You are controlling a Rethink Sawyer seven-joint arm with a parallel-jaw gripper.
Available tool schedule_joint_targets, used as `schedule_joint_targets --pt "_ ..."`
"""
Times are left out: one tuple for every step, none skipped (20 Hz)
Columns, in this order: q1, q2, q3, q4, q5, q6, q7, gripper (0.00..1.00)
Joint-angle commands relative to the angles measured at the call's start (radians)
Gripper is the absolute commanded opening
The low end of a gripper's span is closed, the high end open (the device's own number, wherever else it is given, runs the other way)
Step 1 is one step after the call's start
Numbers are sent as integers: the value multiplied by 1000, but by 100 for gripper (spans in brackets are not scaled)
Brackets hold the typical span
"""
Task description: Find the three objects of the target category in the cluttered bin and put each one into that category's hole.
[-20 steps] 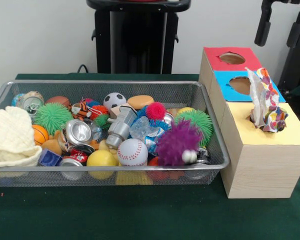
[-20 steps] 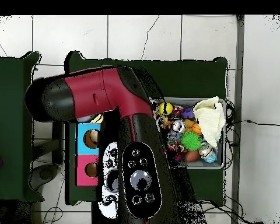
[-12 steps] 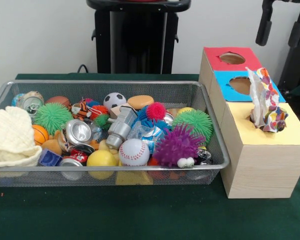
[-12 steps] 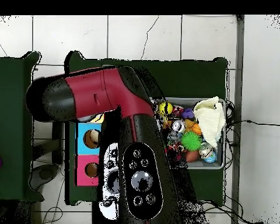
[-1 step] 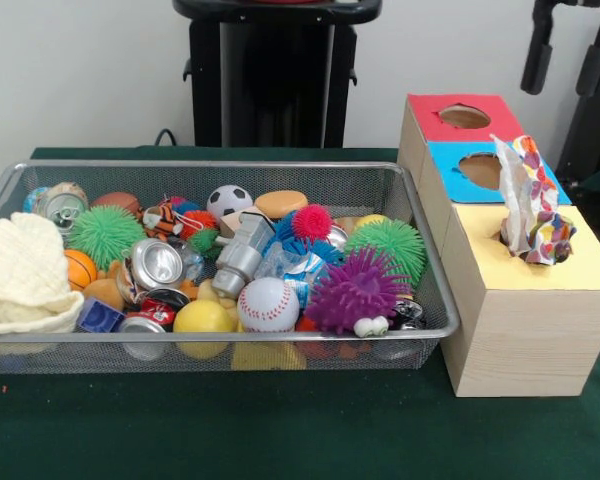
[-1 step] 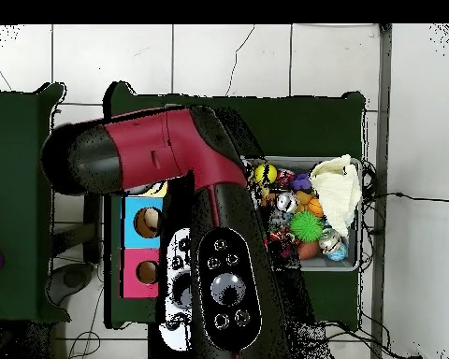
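My arm (image 6: 153, 154) is reaching across the overhead view, covering the yellow end of the wooden box (image 5: 520, 340) and the nearer edge of the wire bin (image 5: 230, 166). My fingers are showing at the top right of the front view, so I can tell they are released.

The bin is sitting on the green tabletop (image 5: 280, 430), just beside the box, and it is brimming with clutter. A cream cloth (image 5: 20, 275) is lying bunched at the bin's left end in the front view, drooping over the rim. A purple spiky ball (image 5: 358, 290) is resting against the front right corner, with a green spiky ball (image 5: 388, 245) just behind it and a baseball (image 5: 267, 304) to its left. Crushed cans (image 5: 155, 265) are lying among the balls.

A patterned cloth (image 5: 528, 215) is standing up out of the hole in the box's yellow section, partly tucked in and partly sticking out. The red hole (image 5: 464, 116) and the blue hole (image 5: 480, 170) are showing open behind it
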Motion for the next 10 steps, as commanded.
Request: schedule_joint_targets --pt "-21 42 -7 111 15 -52 110 0" --pt "-24 40 -5 116 19 -58 111 0" --pt "-25 40 -5 116 19 -53 106 0" --pt "-30 36 -3 126 22 -72 105 0" --pt "-29 35 -5 128 19 -76 103 0" --pt "-28 33 -7 130 16 -80 101 0" --pt "-26 35 -10 130 15 -84 106 0" --pt "-23 36 -13 127 17 -90 119 0" --pt "-22 36 -14 127 15 -84 114 0" --pt "-20 35 -15 130 14 -93 117 0"
